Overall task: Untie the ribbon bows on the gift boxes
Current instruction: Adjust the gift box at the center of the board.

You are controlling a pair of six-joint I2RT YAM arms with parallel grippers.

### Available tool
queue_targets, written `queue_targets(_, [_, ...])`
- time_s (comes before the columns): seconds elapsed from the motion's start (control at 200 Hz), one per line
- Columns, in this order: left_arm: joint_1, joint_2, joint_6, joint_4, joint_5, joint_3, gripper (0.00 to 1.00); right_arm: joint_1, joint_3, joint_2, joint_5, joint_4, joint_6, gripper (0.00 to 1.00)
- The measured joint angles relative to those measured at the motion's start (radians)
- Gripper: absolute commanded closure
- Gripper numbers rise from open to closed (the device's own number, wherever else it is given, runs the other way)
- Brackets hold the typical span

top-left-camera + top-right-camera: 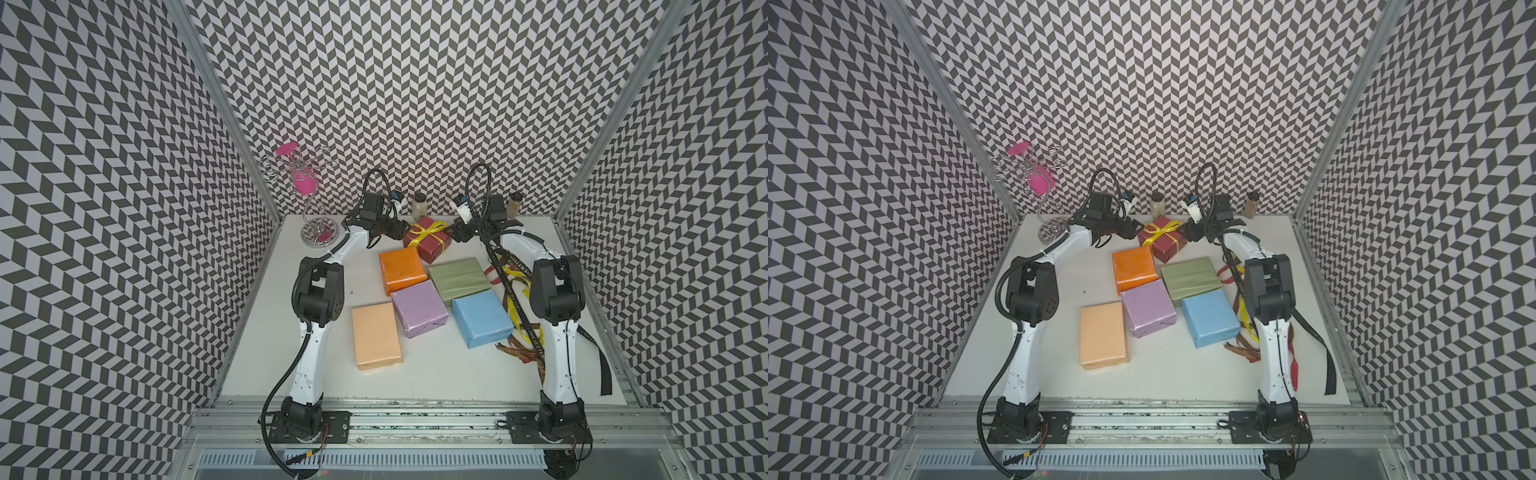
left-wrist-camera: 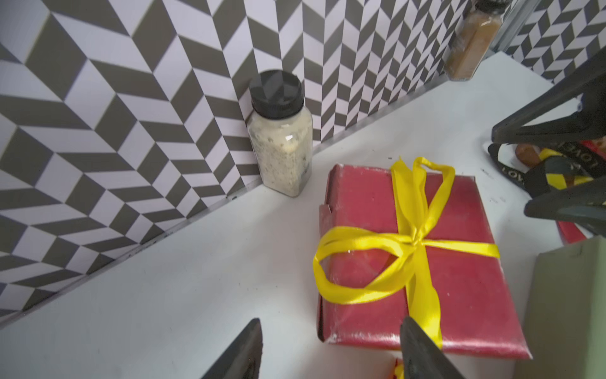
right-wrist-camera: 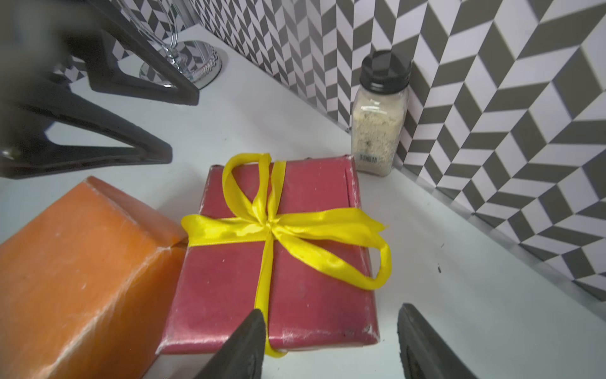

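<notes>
Nearest lies the peach box (image 1: 376,334), and loose ribbons (image 1: 512,272) lie farther to its right. At the far end the dark red box (image 1: 432,247) carries the tied yellow bow (image 1: 428,230). The left gripper (image 1: 400,229) and right gripper (image 1: 454,232) flank it, both with fingers spread, grasping nothing

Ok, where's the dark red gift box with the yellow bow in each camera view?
Top view: dark red gift box at the back, behind the orange box.
Top view: same spot, farthest box from the camera.
Left wrist: close up, just ahead of the left tool.
Right wrist: close up, ahead of the right tool, beside the orange box.
Shared landmark: the pale spice jar by the box's far corner.
</notes>
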Motion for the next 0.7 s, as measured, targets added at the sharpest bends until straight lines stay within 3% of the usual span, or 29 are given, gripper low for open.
queue_targets(0.195, [0.000, 0.089, -0.066, 0.020, 0.025, 0.104, 0.35, 0.000, 0.105, 0.096, -0.018, 0.021, 0.031, 0.36])
queue_targets(0.501, [0.000, 0.142, -0.128, 0.009, 0.068, 0.107, 0.40, 0.000, 0.131, 0.167, -0.089, -0.015, 0.042, 0.37])
queue_targets(0.701, [0.000, 0.142, -0.153, -0.006, 0.119, 0.108, 0.42, 0.000, 0.129, 0.162, -0.183, -0.090, 0.009, 0.43])
